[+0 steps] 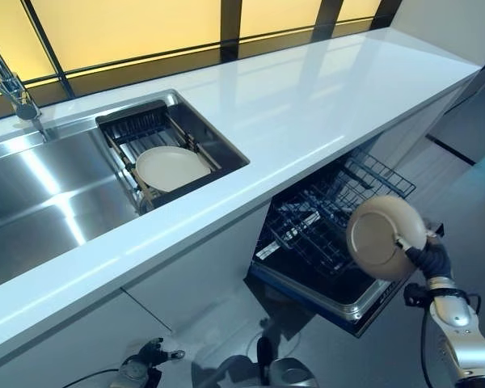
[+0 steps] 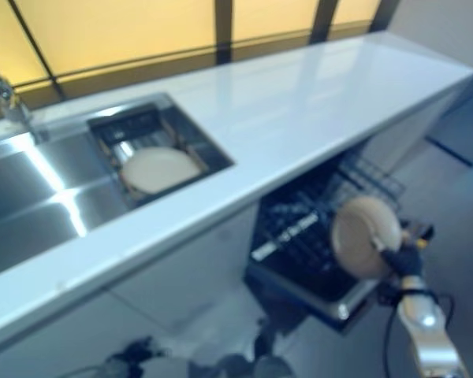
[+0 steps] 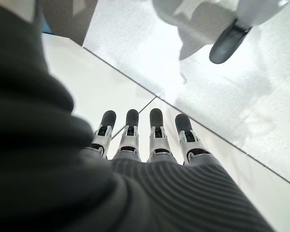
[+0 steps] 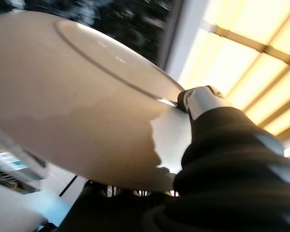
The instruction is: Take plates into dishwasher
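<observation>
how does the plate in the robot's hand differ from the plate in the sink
The held plate is up on edge, pinched at its rim by the right hand over the dishwasher rack; the sink plate lies flat in a drainer basket, untouched. Both are round and cream.

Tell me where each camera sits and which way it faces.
Left eye view: head, looking down at counter, sink, dishwasher rack; both hands show.
Right eye view: same scene, slightly offset; shares the held plate and the plate in the sink.
Left wrist view: along open left hand toward floor.
Right wrist view: along right hand gripping the held plate.
</observation>
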Tool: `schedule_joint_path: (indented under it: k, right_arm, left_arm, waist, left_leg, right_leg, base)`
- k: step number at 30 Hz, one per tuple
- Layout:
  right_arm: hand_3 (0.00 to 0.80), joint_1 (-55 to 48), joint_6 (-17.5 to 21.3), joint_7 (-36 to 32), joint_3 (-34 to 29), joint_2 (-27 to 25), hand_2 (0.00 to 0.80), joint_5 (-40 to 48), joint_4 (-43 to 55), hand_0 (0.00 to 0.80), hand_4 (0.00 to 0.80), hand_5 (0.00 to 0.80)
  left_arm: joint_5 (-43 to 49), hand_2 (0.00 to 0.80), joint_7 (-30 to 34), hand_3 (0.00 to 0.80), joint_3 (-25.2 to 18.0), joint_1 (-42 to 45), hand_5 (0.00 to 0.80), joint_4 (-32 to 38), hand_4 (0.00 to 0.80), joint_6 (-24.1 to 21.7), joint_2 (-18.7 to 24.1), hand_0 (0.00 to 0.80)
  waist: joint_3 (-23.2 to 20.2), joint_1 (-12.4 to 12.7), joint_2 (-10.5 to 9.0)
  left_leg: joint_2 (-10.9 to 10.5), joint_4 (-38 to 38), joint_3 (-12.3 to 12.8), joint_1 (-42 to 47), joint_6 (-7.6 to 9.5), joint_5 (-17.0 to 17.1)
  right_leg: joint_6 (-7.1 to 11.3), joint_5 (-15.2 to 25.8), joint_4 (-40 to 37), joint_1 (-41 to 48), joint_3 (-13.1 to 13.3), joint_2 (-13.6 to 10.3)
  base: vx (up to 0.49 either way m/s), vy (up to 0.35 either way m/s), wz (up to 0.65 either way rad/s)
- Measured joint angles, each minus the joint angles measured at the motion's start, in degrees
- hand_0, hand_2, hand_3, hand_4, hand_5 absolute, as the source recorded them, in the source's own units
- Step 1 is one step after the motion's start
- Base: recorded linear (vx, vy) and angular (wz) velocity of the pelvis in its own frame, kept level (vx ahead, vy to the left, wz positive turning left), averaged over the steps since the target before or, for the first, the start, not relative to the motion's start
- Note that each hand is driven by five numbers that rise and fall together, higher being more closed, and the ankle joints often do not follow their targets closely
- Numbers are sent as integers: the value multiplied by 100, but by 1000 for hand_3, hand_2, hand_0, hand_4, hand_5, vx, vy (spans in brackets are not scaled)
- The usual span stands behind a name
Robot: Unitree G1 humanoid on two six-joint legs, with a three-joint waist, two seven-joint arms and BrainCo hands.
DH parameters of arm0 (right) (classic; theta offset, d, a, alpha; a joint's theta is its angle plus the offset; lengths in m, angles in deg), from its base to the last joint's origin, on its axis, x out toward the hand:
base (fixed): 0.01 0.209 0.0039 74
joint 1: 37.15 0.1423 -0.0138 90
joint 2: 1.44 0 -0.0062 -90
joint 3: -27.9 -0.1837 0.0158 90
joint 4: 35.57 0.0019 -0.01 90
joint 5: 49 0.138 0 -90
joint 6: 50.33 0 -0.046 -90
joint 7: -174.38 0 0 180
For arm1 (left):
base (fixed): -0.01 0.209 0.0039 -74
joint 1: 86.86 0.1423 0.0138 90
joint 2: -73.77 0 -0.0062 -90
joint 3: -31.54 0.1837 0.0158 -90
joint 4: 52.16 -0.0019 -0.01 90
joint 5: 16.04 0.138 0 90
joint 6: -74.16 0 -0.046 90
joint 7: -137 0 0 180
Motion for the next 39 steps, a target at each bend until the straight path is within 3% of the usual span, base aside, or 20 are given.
schedule_joint_path:
  k: [4,10,17,27,39]
  right_arm:
    - [800,-1,-95,217,69,-67,800,-787,-77,800,800,800]
    - [800,242,-418,231,449,-696,800,-2097,21,800,800,800]
    - [800,631,-877,89,558,-907,800,-2296,22,800,800,800]
    - [800,1444,-1389,-45,770,-1259,800,-2296,19,800,800,800]
    - [800,1940,-1745,-140,1158,-1108,800,-2283,-753,800,800,800]
  left_arm:
    - [197,0,5,0,70,91,0,-1,0,1,31,0]
    - [220,0,49,0,113,289,0,68,0,0,30,0]
    - [363,0,57,0,117,320,0,173,0,-24,19,0]
    - [358,0,75,0,129,245,0,446,0,-115,-182,0]
    - [351,0,77,0,240,56,0,519,0,-65,-216,0]
  waist:
    - [-51,11,68]
    - [-65,77,39]
    - [-43,328,124]
    - [141,500,549]
    - [371,699,691]
  left_leg:
    - [75,4,-165,-129,-15,56]
    - [125,12,-411,-286,-93,143]
    - [150,24,-674,-394,-87,167]
    - [200,47,-1101,-679,-122,330]
    - [189,57,-1301,-933,-123,426]
  right_leg:
    - [-35,-26,-1,-64,-18,87]
    - [-98,-44,-5,-67,-37,138]
    - [-113,-166,-27,-7,-53,153]
    - [-173,-251,-35,-13,-348,216]
    - [-173,-254,-32,-157,-524,203]
  base:
    - [53,-214,12]
    - [96,-220,19]
    - [88,-188,19]
    - [17,-97,22]
    - [-18,-37,10]
